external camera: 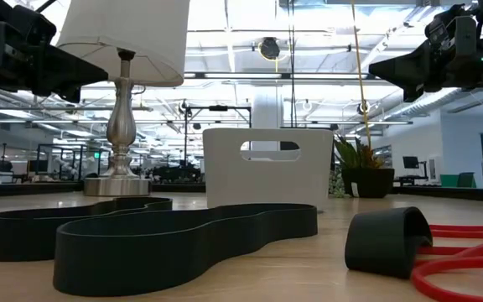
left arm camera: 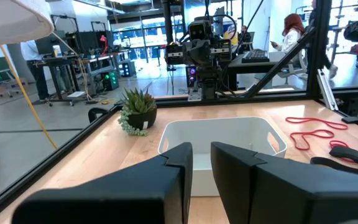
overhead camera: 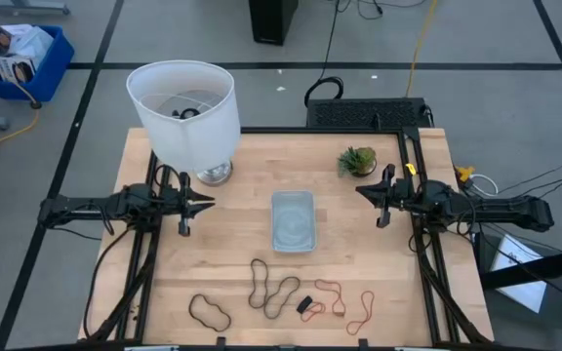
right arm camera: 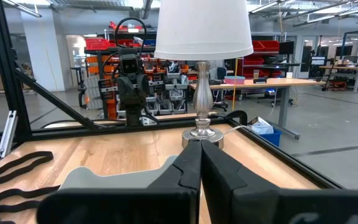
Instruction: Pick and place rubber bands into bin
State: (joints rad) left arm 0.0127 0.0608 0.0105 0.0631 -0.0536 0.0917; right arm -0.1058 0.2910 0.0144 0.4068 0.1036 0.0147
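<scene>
Taking the bin (overhead camera: 293,220) as your landmark at the middle of the table (overhead camera: 242,161), you had the left gripper (overhead camera: 203,204) hanging above the wood well to the bin's left, pointed toward it, its fingers (left arm camera: 173,168) parted by a narrow gap and holding nothing. Behind that gripper, at the far-left of the bin, stood the lamp (overhead camera: 185,112) with its white shade and silver base. The bin itself sat empty, with none of the bands inside. On the near side of the bin, toward the table's front edge, you could see the rubber bands lying flat: a black loop (overhead camera: 208,310) farthest left, one more wavy black loop (overhead camera: 269,286) nearly straight in front of the bin, a small folded black piece (overhead camera: 306,304) beside them, and the red loops (overhead camera: 344,302) to the front-right. A small potted plant (overhead camera: 357,161) stood behind and to the right of the bin. The right gripper (overhead camera: 369,192) hovered well to the bin's right, also facing it, its fingers (right arm camera: 188,165) pressed together with nothing between them.
</scene>
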